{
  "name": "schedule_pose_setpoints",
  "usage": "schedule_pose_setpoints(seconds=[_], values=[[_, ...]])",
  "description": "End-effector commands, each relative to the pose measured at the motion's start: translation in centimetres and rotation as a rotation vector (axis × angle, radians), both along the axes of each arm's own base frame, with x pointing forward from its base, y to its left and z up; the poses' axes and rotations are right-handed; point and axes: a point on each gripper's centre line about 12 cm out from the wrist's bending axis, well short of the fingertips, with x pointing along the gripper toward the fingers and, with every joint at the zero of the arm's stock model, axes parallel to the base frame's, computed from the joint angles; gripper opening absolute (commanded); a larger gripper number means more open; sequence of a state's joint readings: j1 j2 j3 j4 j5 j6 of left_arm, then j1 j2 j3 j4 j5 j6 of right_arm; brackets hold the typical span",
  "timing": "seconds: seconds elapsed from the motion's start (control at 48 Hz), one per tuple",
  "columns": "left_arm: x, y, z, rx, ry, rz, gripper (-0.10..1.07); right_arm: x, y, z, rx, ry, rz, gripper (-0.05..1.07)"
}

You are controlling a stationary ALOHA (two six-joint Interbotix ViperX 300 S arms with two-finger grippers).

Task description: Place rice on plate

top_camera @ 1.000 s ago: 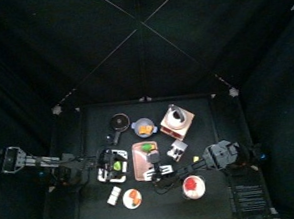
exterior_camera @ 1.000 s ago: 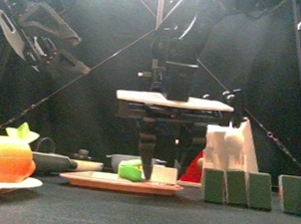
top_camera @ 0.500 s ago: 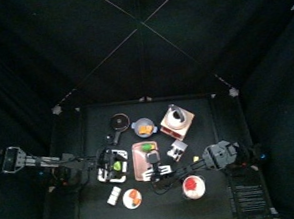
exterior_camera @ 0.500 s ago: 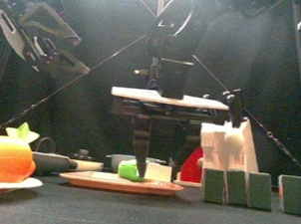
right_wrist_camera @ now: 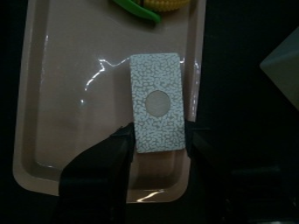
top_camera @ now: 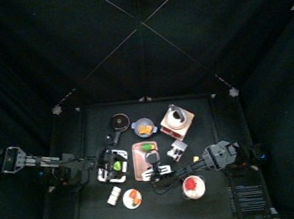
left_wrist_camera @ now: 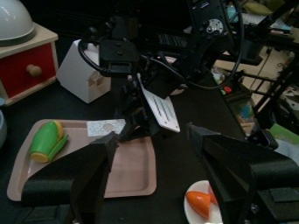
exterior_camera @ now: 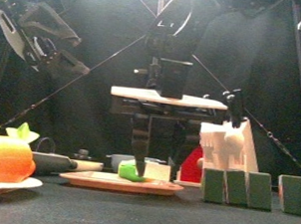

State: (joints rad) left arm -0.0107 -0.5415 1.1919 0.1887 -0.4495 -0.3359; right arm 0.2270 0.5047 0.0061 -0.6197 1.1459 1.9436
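We see the right gripper [right_wrist_camera: 155, 138] hanging straight over the pink plate [right_wrist_camera: 70, 96], jaws spread wide on either side of the rice [right_wrist_camera: 158, 102], a white speckled block lying flat on the plate. From the right wrist view the jaws look just clear of the block's long edges, though we cannot tell for sure whether they touch it. Beside the rice, at one end of the plate, lies a green and yellow corn cob [left_wrist_camera: 48, 140]. From the front we catch the right arm coming down behind the plate [exterior_camera: 120, 182]. The left gripper [left_wrist_camera: 152, 162] hovers back from the plate, jaws open, holding nothing.
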Motion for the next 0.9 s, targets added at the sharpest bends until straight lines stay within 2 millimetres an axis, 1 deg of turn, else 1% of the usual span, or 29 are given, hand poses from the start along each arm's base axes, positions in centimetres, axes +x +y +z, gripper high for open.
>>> schedule_pose_setpoints(seconds=[0.0, 0.771, 0.875], values=[[0.17, -0.01, 0.46, 0.001, -0.017, -0.001, 0.98, 0.6, -0.11, 1.81, 0.008, -0.047, -0.004, 0.84], [0.14, -0.01, 0.4, 0.001, -0.015, -0.001, 0.98, 0.63, -0.13, 1.82, 0.005, -0.047, 0.001, 0.85], [0.19, 0.0, 0.42, 0.0, -0.015, 0.0, 0.98, 0.67, -0.2, 2.38, -0.003, -0.052, 0.018, 0.85]])
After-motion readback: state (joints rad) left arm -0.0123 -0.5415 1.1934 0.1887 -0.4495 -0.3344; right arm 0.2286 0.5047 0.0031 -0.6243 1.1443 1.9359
